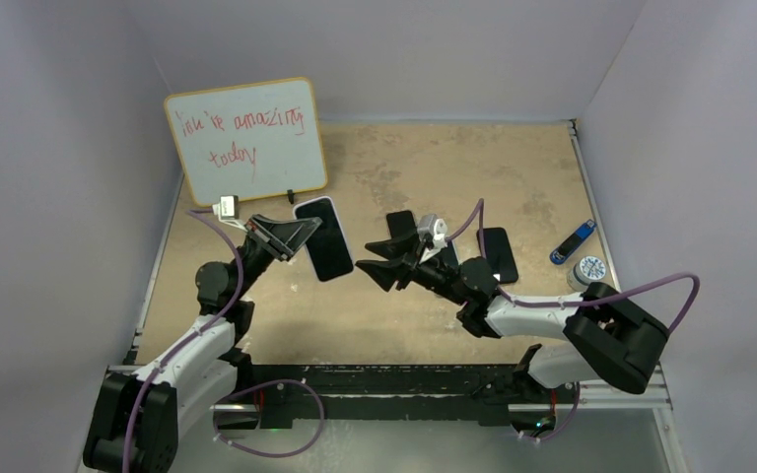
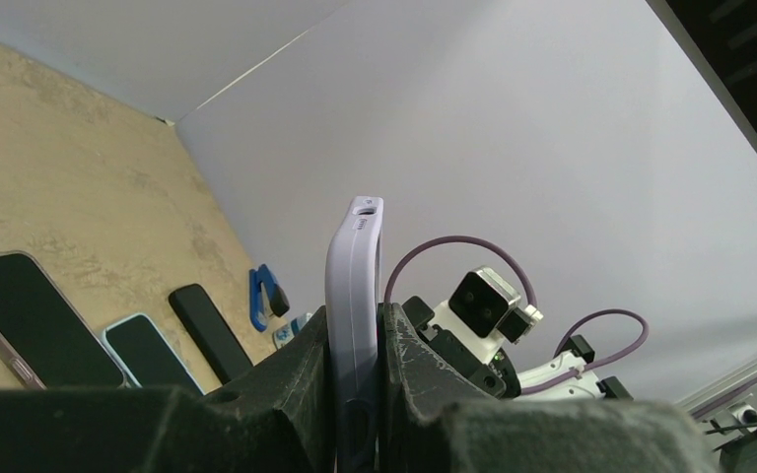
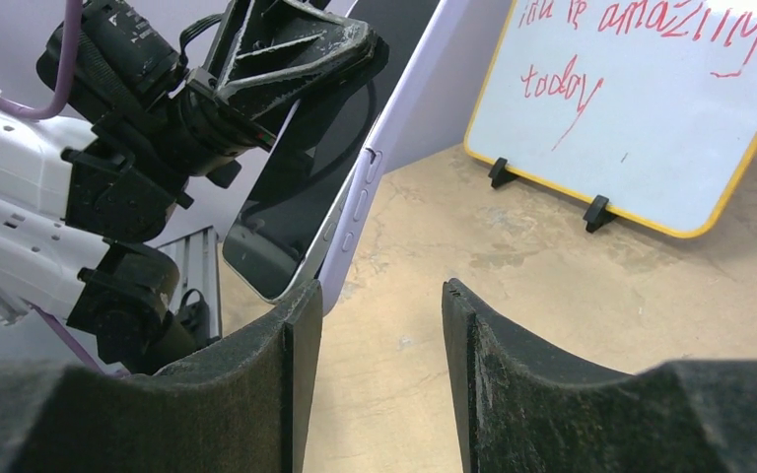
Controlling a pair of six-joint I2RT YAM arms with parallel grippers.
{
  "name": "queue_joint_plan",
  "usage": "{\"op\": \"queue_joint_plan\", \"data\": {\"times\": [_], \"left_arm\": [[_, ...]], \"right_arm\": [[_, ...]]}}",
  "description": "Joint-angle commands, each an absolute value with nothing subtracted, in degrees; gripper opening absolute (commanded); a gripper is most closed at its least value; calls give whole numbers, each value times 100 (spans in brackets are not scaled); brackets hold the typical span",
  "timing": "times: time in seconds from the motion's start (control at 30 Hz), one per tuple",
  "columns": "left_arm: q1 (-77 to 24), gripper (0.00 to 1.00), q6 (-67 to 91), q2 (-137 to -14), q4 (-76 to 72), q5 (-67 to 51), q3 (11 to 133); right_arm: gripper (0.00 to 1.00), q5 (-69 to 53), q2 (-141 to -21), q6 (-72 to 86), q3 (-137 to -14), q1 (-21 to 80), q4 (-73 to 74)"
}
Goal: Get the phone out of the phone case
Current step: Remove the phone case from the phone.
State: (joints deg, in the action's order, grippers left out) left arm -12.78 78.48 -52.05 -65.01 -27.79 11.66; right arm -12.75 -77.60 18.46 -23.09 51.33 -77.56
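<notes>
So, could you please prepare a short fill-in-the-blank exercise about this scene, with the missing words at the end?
1. The left pincer grips the phone, which sits in its lilac case, and holds it in the air ____ the table.
2. The right pincer has its jaws ____ and holds nothing.
3. The words on the whiteboard are written in ____.

Missing words: above; open; red
</notes>
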Motion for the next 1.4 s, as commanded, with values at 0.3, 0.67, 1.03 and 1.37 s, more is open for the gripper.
{"op": "queue_joint_plan", "data": {"times": [0.3, 0.67, 1.03, 1.37], "left_arm": [[-1292, 0, 8017, -5149, -7282, -2682, 1195], [-1301, 0, 8140, -5322, -7895, -2760, 1083], [-1745, 0, 7942, -5270, -8010, -2513, 1019], [-2210, 0, 7849, -5373, -8314, -1865, 749]], "right_arm": [[51, -1817, -7976, 2155, -2607, 5122, -8219], [50, -2334, -8251, 2602, -2856, 5118, -8520], [50, -2109, -8416, 2665, -3304, 5120, -8113], [49, -1926, -8634, 2723, -3504, 5117, -7942]]}}
